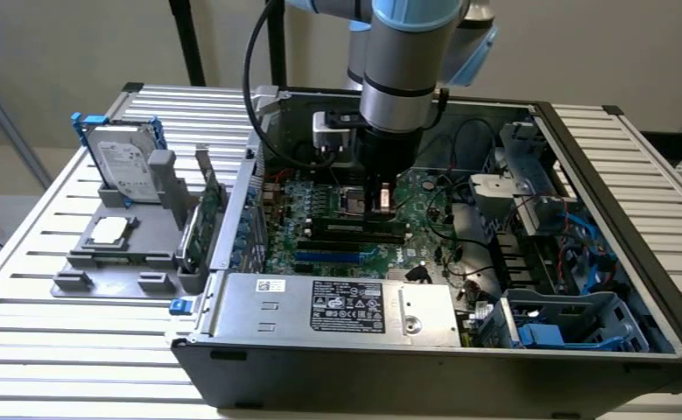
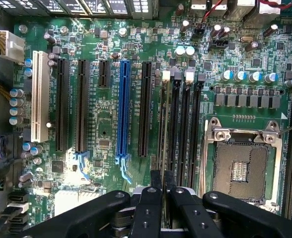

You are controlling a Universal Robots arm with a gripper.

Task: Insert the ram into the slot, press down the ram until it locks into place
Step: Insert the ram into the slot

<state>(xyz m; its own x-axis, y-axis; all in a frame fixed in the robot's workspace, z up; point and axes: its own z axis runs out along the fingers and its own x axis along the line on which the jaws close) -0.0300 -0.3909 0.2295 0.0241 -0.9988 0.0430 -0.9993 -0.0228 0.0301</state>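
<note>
The ram [image 2: 164,129] is a thin green stick seen edge-on, standing along the memory slot [image 2: 166,76] that lies closest to the long black expansion sockets. Most of that slot is hidden under it, and only its white latch end shows. My gripper [image 2: 163,186] is shut on the ram's near end, with one black finger [image 2: 155,198] on each side. In the exterior view, the gripper [image 1: 378,208] reaches down into the open computer case, over the ram [image 1: 347,228] on the motherboard. How deep the stick sits in the slot cannot be told.
Three more black memory slots [image 2: 188,124] lie beside the ram, then the silver processor socket [image 2: 243,168]. A blue socket [image 2: 122,106] is on the other side. The power supply [image 1: 341,306], cables [image 1: 481,262] and drive cage [image 1: 563,319] crowd the case. A hard drive [image 1: 124,166] stands outside.
</note>
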